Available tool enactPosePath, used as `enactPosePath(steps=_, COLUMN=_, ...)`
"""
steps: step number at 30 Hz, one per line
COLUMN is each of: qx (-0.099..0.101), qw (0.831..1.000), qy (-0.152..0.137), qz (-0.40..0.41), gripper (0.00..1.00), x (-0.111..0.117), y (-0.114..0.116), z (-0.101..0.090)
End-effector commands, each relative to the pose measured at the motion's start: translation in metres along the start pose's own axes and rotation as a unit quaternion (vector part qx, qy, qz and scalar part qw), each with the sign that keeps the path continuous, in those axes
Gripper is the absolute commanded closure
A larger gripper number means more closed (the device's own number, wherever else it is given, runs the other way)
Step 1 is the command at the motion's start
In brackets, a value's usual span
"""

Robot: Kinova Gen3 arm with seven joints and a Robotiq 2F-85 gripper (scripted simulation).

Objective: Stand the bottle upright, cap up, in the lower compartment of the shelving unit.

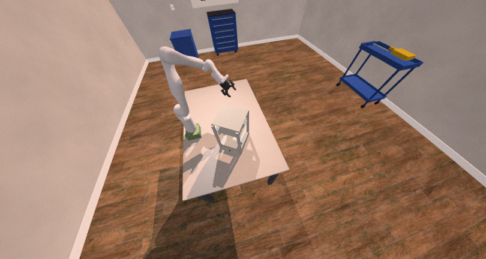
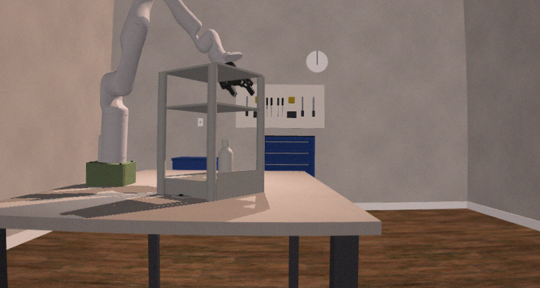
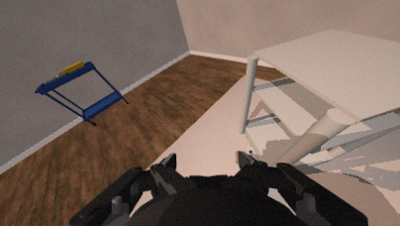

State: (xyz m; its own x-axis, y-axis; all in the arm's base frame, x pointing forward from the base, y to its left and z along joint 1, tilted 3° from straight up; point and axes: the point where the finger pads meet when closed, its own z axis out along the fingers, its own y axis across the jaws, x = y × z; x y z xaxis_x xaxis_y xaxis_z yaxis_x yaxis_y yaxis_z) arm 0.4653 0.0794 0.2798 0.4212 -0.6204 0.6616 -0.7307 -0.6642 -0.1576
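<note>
The white bottle (image 2: 225, 155) stands upright, cap up, seen through the lower part of the grey shelving unit (image 2: 211, 131) in the exterior view. I cannot tell whether it is inside the lower compartment or on the table behind it. The shelf top (image 1: 231, 128) hides it in the top view. A pale cylinder (image 3: 317, 138) by the shelf (image 3: 337, 74) in the wrist view is one of its corner posts. My gripper (image 2: 239, 87) is open and empty, in the air beyond the shelf at upper-shelf height; it also shows in the top view (image 1: 228, 88) and the wrist view (image 3: 208, 161).
The arm's green base (image 1: 192, 133) sits at the table's left edge beside the shelf. A blue cart (image 1: 379, 70) stands by the right wall, and a blue drawer cabinet (image 1: 222, 31) stands at the back wall. The table edge runs far below the gripper.
</note>
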Motion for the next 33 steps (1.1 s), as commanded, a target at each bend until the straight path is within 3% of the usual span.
enactPosePath(steps=1, qx=0.001, qw=1.0, qy=-0.002, qz=0.011, gripper=0.0, x=0.0089, y=0.0016, z=-0.0009)
enactPosePath(steps=33, qx=-0.007, qw=0.998, qy=-0.054, qz=-0.009, gripper=0.0, x=-0.0007, y=0.0106, z=-0.0013)
